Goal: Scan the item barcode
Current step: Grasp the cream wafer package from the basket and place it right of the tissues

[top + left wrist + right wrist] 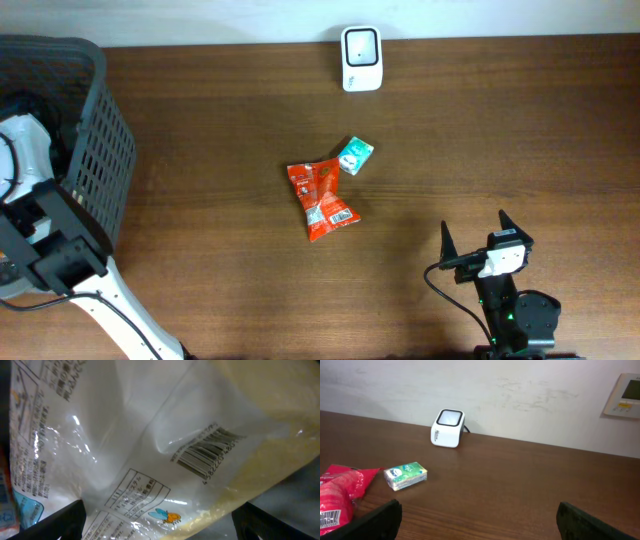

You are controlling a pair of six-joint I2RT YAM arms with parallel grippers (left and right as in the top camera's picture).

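Plastic bag [150,435] lies inside the basket [100,170], barcode [207,452] facing up, so my left pincer [160,512] hangs wide open over it, ready to grab.

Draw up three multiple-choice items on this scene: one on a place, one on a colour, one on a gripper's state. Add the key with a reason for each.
1. Where does the white scanner stand?
A. at the far edge of the table, by the wall
B. inside the basket
C. between the right arm's fingers

2. What colour is the larger packet in the middle of the table?
A. blue
B. red
C. black

3. How does the right gripper stand?
A. shut on the scanner
B. shut on nothing
C. open, holding nothing

Key: A, the overhead view shows it at the table's far edge, against the pale wall; B, its wrapper is red with a white barcode label; C, its fingers are spread apart over bare wood.
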